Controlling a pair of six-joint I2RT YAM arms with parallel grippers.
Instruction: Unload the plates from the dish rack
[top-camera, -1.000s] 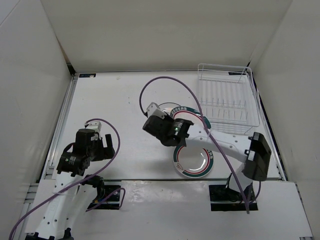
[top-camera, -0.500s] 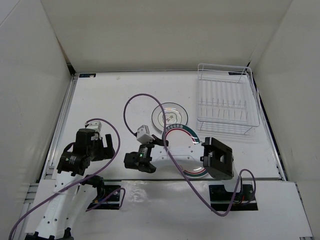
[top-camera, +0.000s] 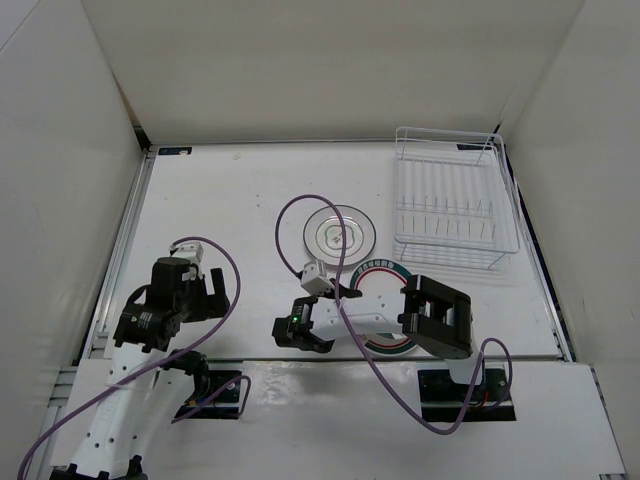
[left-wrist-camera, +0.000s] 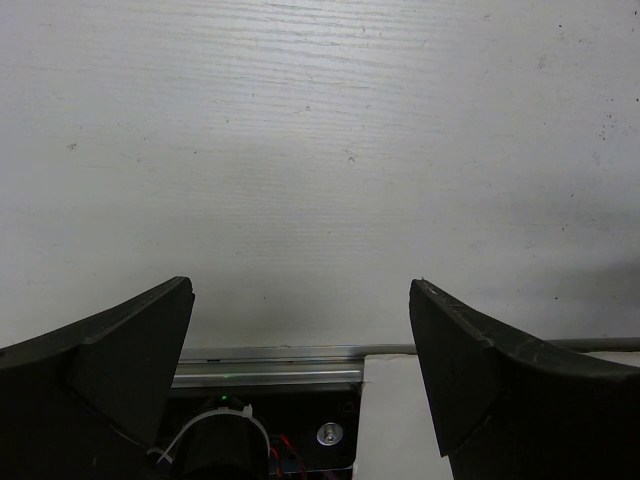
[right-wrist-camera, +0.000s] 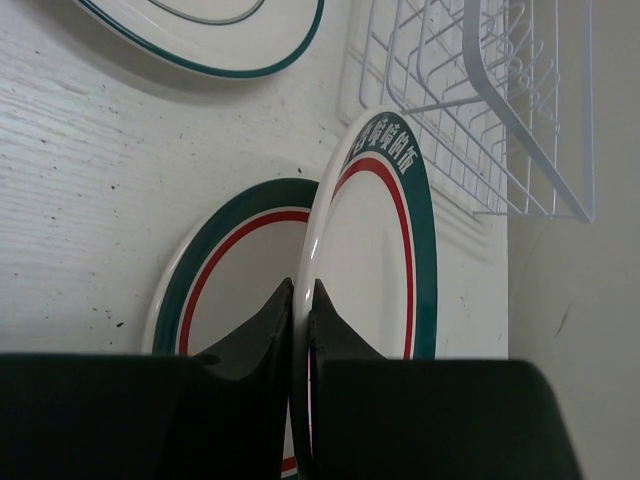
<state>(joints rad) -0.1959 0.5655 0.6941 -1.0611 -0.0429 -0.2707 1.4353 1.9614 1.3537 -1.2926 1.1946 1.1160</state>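
Note:
The white wire dish rack (top-camera: 450, 212) (right-wrist-camera: 480, 110) stands at the back right, and no plate shows in it. A white plate with a thin grey rim line (top-camera: 340, 234) (right-wrist-camera: 200, 30) lies flat left of the rack. My right gripper (top-camera: 345, 293) (right-wrist-camera: 302, 286) is shut on the rim of a plate with a green lettered band (top-camera: 383, 268) (right-wrist-camera: 385, 250), held tilted on edge. Under it lies a flat plate with green and red rings (top-camera: 390, 345) (right-wrist-camera: 225, 275), partly hidden by my arm. At the near left, my left gripper (top-camera: 212, 290) (left-wrist-camera: 300, 285) hangs open and holds nothing.
White walls close in the table on three sides. A raised white ledge (top-camera: 330, 385) runs along the near edge by the arm bases. Purple cables (top-camera: 290, 205) loop above both arms. My right arm's elbow (top-camera: 437, 318) sits just in front of the rack.
My right arm has folded down and toward the near edge, bringing the held plate low over the flat green-ringed plate. The grey-rimmed plate is uncovered now. The left arm has not moved.

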